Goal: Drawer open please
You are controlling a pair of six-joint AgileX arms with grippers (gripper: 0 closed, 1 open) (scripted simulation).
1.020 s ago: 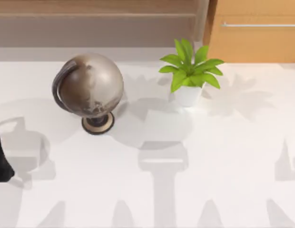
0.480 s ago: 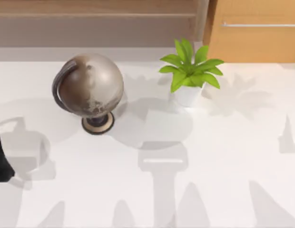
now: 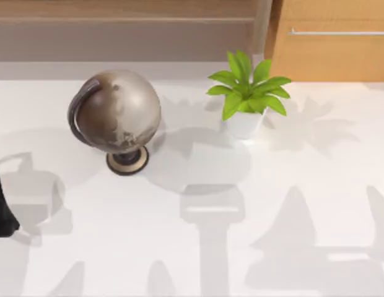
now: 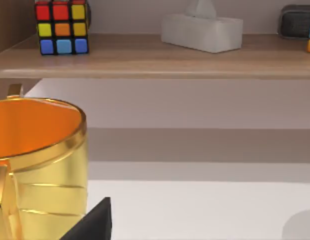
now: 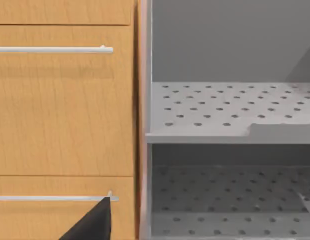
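Near left edge of the white table (image 3: 198, 247): left arm (image 3: 1, 210), dark, parked; whether its claw is open or closed cannot be told. Its wrist view takes in a gold mug (image 4: 40, 165) with orange inside close by, and beyond it a wooden shelf (image 4: 160, 57) carrying a colour cube (image 4: 61, 26) and a white tissue box (image 4: 201, 31). Mid-table, left of centre: a grey globe (image 3: 117, 114) on a round foot. Right of it and farther back: a potted plant (image 3: 246, 93) in a white pot. Far left: a long brown-grey ledge (image 3: 124, 37). Far right, behind the plant: the drawer (image 3: 331, 52), orange-brown front, shut, with a thin silver bar handle (image 3: 337, 32). The right wrist view faces stacked drawer fronts beside grey perforated shelves (image 5: 230, 110); the right claw's state cannot be told. Judged: rigid wood, sliding straight out; the smooth, slim bar is the only hold, best pinched mid-length.
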